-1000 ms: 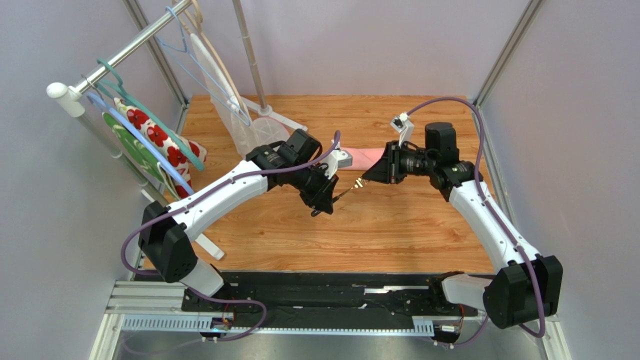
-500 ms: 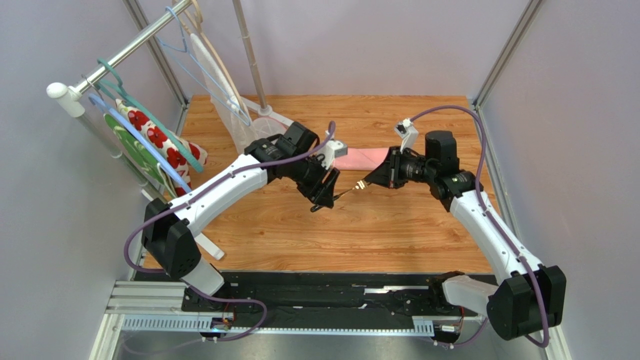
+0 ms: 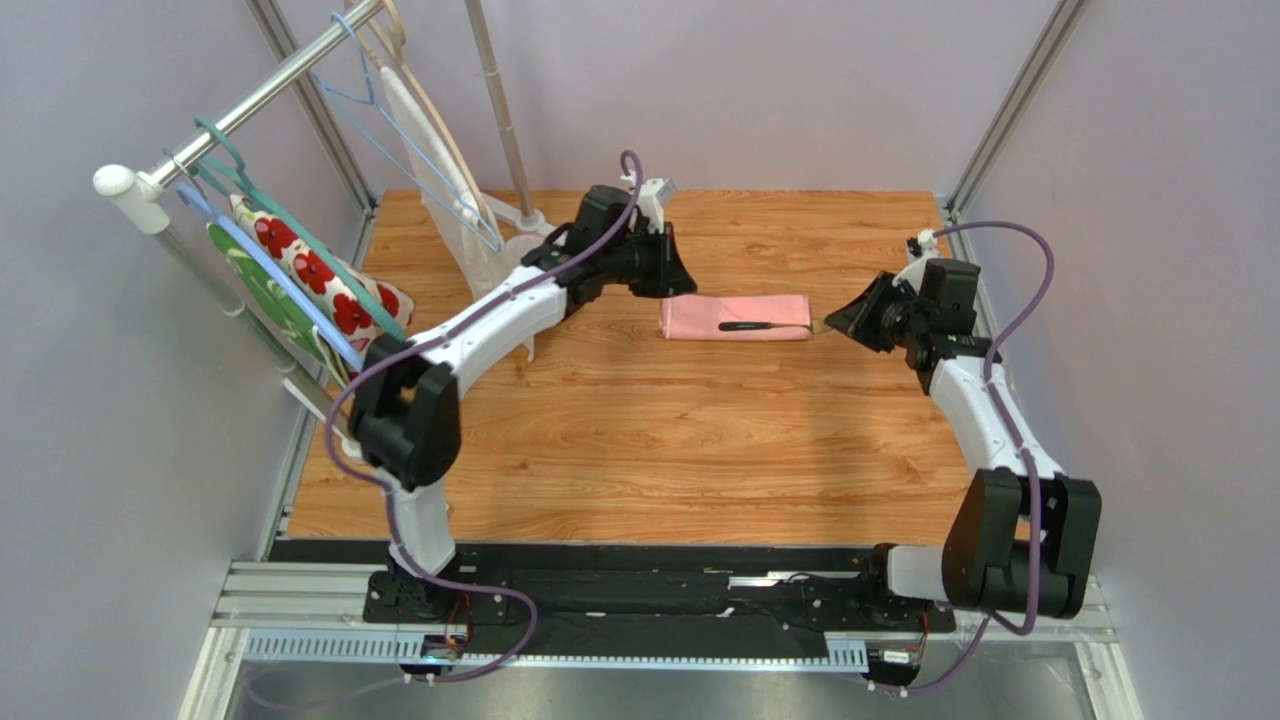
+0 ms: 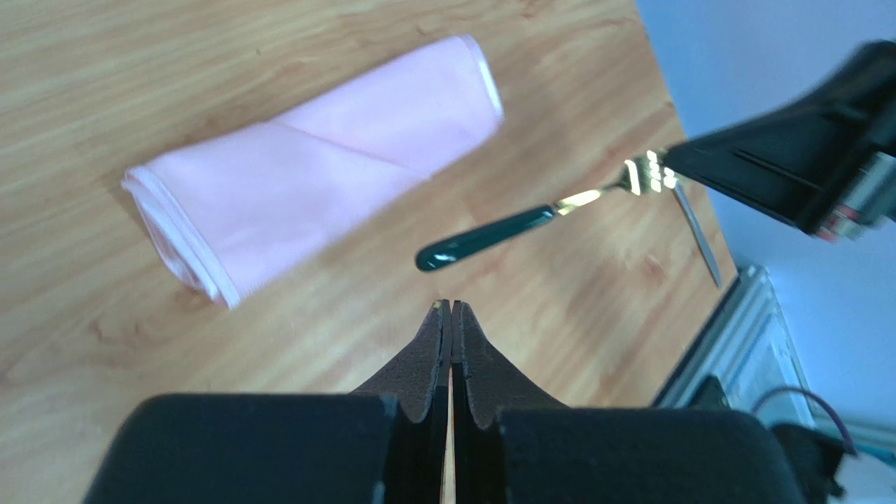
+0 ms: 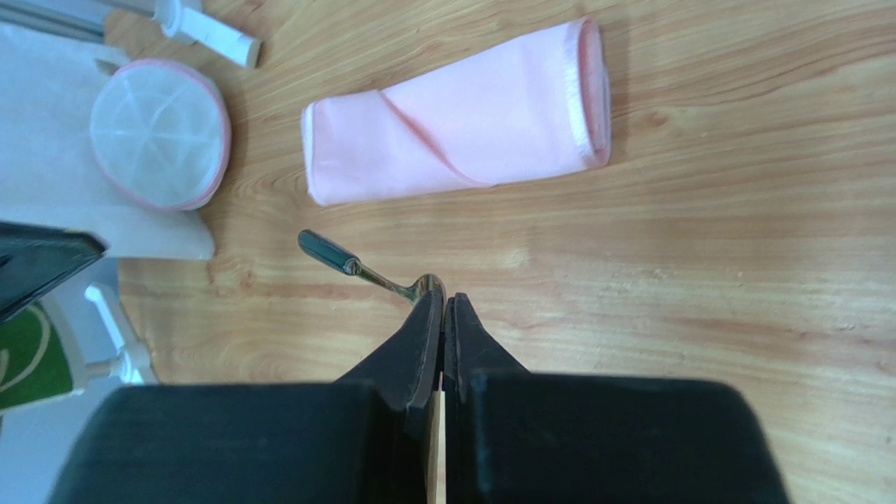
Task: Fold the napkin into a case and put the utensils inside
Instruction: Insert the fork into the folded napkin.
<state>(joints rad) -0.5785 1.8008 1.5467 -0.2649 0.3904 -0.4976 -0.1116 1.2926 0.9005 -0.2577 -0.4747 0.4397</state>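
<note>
R jaws tight on fork (image 4: 494,231)

Left arm (image 3: 481,323) stretches far out toward 1 o'clock, left gripper (image 3: 684,279) pointing to 3 o'clock, fingers pressed together on nothing. Right arm (image 3: 977,398) reaches toward 12, right gripper (image 3: 836,318) facing 9 o'clock, pinching a fork (image 4: 494,233) by its tines.

— What is the worktop (image 3: 631,450) like?
— Light wooden boards, with the grain running left to right.
— And what lies on it?
— The case (image 3: 736,317), pink and folded flat, toward the far middle, with a diagonal fold on top. A white stand foot (image 5: 205,29) rests at the far left.
</note>
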